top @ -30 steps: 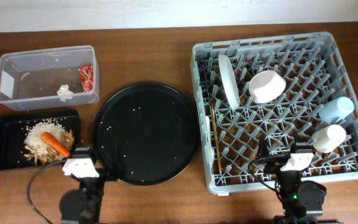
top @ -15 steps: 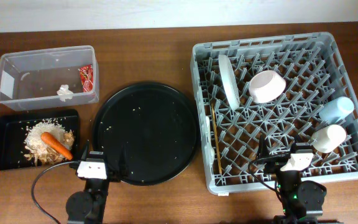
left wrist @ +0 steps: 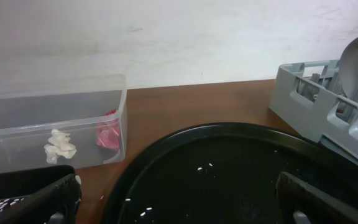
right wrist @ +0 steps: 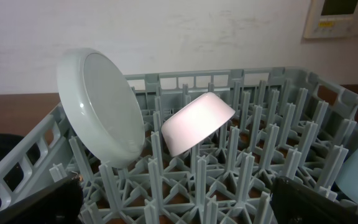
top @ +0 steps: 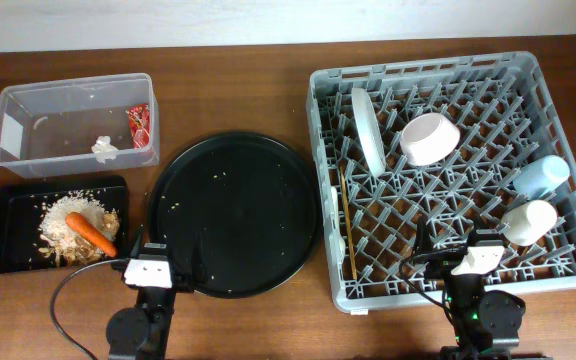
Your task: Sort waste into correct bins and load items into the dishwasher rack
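The clear tub (top: 68, 100) holds the red wrapper (top: 138, 125) and the white tissue (top: 104, 148); both also show in the left wrist view (left wrist: 107, 134). The shallow black tray (top: 8, 215) holds rice (top: 68, 212), the carrot (top: 89, 232) and brown scraps (top: 111, 222). The grey rack (top: 428, 65) holds the plate (top: 368, 128), the bowl (top: 428, 138), the light-blue cup (top: 541, 176), the small white cup (top: 528, 222) and a chopstick (top: 347, 225). My left gripper (left wrist: 179, 205) is open and empty at the round tray's front left rim. My right gripper (right wrist: 179, 199) is open and empty over the rack's front.
A large round black tray (top: 233, 212) with a few rice grains lies between the bins and the rack. The plate (right wrist: 101, 112) and the bowl (right wrist: 194, 121) stand on pegs ahead of my right gripper. A wall runs along the table's far edge.
My left gripper has shifted a little to the right, then stopped. The right arm has not moved.
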